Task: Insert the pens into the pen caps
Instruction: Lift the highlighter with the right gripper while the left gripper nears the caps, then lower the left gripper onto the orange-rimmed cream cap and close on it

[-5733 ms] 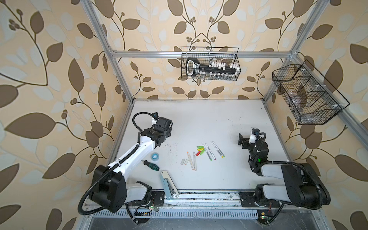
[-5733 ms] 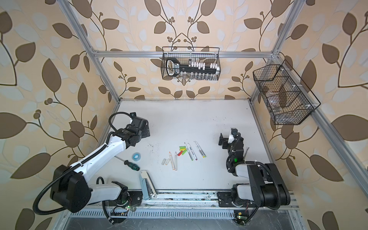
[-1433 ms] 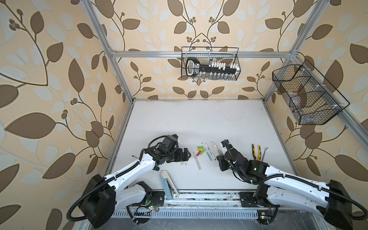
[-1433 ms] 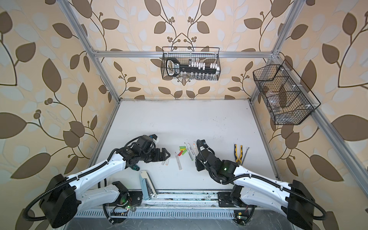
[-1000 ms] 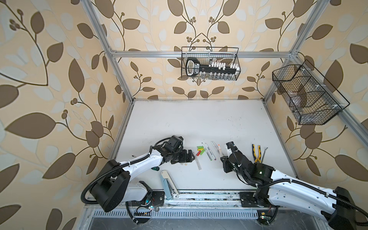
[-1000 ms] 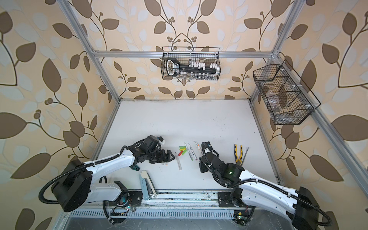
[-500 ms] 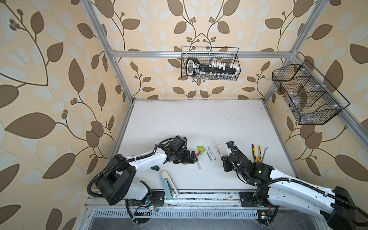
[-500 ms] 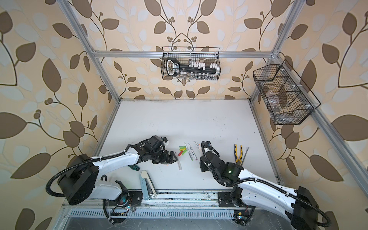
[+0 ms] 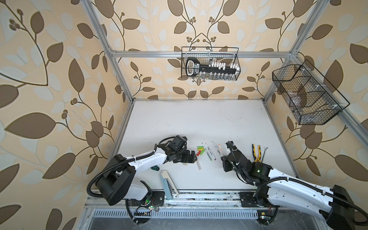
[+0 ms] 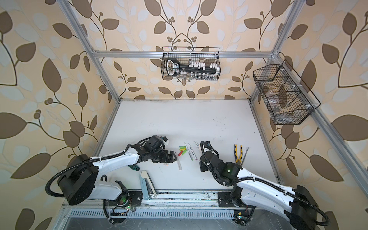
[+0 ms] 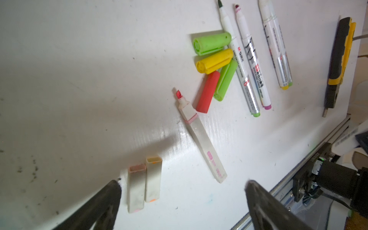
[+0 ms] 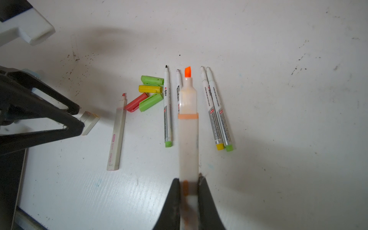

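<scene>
Print on the pens is small. On the green-ended slim pen (image 11: 242, 67) I can read a red M mark; the dark lettering under it is too fine for me. The pink highlighter (image 11: 201, 139) has pink print near its rear end, which I cannot read with certainty.

The right fingers (image 12: 175, 191) are closed on the rear end of the orange highlighter (image 12: 188, 129). It is lifted off the surface (image 9: 189, 123), with its uncapped orange tip pointing to the far side. The left fingers (image 11: 107, 199) stand wide apart and grip nothing. Two whitish caps (image 11: 144, 185) lie side by side on the surface under them, closer to one finger; one has a pink mouth, the other an orange one. Right of these caps lies the pink highlighter, uncapped. Farther off, the green, yellow and red caps (image 11: 214, 60) make a tight cluster just beside the green-ended slim pen.

On the far wall hangs a wire basket (image 9: 209, 48) with a black-handled tool and a row of small white pieces. The compartmented basket (image 9: 318, 119) on the right wall I cannot see into clearly.
</scene>
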`<state>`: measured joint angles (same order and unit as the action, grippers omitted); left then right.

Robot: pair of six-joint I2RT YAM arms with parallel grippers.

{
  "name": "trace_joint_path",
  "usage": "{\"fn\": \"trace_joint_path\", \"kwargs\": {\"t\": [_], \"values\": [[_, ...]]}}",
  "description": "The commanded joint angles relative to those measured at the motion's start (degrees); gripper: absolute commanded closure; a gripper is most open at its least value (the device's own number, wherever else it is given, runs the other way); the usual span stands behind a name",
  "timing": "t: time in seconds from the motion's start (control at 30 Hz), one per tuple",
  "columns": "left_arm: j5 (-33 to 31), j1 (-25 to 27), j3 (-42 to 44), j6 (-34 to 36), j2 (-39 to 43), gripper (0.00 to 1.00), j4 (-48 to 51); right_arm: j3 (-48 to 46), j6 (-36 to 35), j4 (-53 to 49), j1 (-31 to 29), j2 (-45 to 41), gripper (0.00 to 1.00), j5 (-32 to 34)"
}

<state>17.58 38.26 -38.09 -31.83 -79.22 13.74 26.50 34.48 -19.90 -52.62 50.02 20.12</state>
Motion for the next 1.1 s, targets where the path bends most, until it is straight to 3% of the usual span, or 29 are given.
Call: {"fn": "trace_joint_path", "kwargs": {"t": [0.0,0.5,0.77,1.07], "values": [[1.6,0.4,-2.6,1.2,-2.0,0.01,-1.5,-0.3,0.5,0.4,0.2,-0.2,0.9,0.4],[4.9,5.2,-6.5,3.5,-8.6,0.01,0.8,-0.6,0.5,0.1,0.1,-0.6,0.9,0.8],[2.8,9.6,-5.7,3.0,-6.8,0.01,4.1,-1.1,0.5,0.7,0.1,-0.8,0.91,0.7],[-2.0,10.0,-4.5,2.8,-1.0,0.01,9.5,-1.4,0.3,1.2,0.1,-0.5,0.91,0.3]]}}
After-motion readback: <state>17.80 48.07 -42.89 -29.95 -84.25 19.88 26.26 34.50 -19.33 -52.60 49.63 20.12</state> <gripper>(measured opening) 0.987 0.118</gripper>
